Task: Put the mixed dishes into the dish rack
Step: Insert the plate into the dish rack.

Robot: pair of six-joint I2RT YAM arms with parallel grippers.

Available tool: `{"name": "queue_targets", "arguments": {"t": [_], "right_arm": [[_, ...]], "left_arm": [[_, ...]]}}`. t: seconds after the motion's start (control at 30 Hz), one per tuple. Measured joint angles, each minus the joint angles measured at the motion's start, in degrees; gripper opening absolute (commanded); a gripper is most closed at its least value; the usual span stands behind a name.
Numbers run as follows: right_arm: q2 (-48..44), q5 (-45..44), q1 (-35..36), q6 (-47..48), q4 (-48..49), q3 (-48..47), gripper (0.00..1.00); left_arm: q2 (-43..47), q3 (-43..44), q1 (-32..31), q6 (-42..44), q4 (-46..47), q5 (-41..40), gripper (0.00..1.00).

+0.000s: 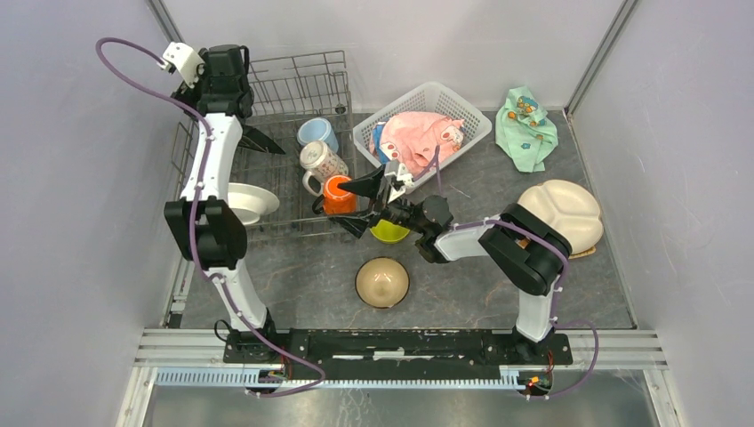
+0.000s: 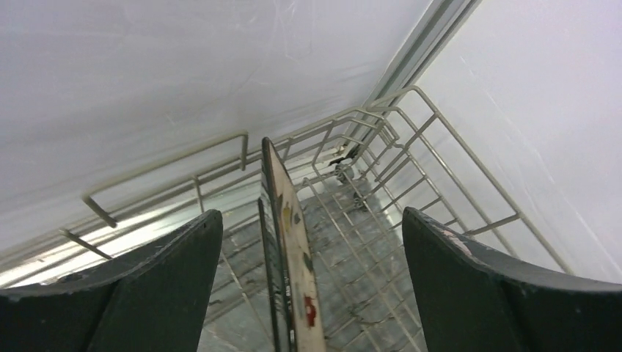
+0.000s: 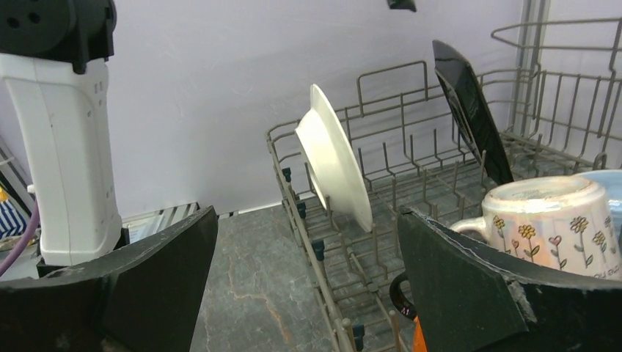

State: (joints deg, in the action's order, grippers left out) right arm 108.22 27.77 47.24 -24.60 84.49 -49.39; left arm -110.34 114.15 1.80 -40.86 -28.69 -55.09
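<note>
My left gripper (image 2: 312,216) hangs over the back left corner of the dish rack (image 1: 302,78) with its jaws spread wide. The dark square plate (image 2: 292,257) stands on edge between my fingers (image 2: 158,282) with a gap on each side, so I grip nothing. The plate's lower edge is cut off at the bottom of the left wrist view, so I cannot tell which tines it sits in. From above, my own wrist hides that gripper, and only a dark wedge of the plate shows beside the arm.

My right gripper (image 1: 357,205) is also wide open and empty, low at the rack's near right corner. The orange mug (image 1: 338,194) stands inside the rack at its fingertips, but I cannot tell whether a finger touches it. In the right wrist view only an orange sliver shows at the bottom edge.

A white plate (image 3: 334,169) leans in the tines on the rack's left side. The patterned mug (image 3: 550,220) and the light-blue mug (image 1: 317,133) stand on the rack's right side.

The lime-green bowl (image 1: 389,233) sits on the table (image 1: 462,289) just outside the rack, mostly hidden under my right arm. The tan bowl (image 1: 382,282) lies in the open. My right elbow covers part of the cream divided plate (image 1: 565,209), and a thin edge beneath it is too small to make out. A pink cloth (image 1: 418,133) fills the white lattice basket (image 1: 464,108), with a mint-green cloth (image 1: 526,124) beside it.
</note>
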Motion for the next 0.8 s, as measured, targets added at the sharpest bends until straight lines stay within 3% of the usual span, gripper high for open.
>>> {"name": "queue_targets", "arguments": {"t": [0.17, 0.27, 0.5, 0.67, 0.73, 0.8], "right_arm": [[-3.04, -1.18, 0.00, 0.72, -0.02, 0.00, 0.98], [-5.81, -2.12, 0.00, 1.51, -0.04, 0.02, 0.98], [-13.05, -3.39, -0.02, 5.49, -3.52, 2.89, 0.98], [-17.75, -3.93, 0.00, 10.43, -10.91, 4.26, 0.98], [-19.30, -4.11, 0.00, 12.46, -13.75, 4.63, 0.98], [-20.70, -4.35, -0.02, 14.71, -17.09, 4.74, 0.98]], "left_arm": [[5.81, -6.95, 0.02, 12.15, 7.23, 4.63, 1.00], [11.21, -13.90, 0.98, 15.93, 12.02, 14.14, 1.00], [16.92, -20.46, 12.09, 15.23, 14.34, 43.01, 0.98], [17.64, -25.11, 17.68, 10.14, 15.54, 50.62, 0.84], [17.64, -26.71, 19.28, 6.60, 15.26, 52.09, 0.73], [17.64, -27.30, 20.37, 2.12, 14.21, 50.34, 0.74]]}}
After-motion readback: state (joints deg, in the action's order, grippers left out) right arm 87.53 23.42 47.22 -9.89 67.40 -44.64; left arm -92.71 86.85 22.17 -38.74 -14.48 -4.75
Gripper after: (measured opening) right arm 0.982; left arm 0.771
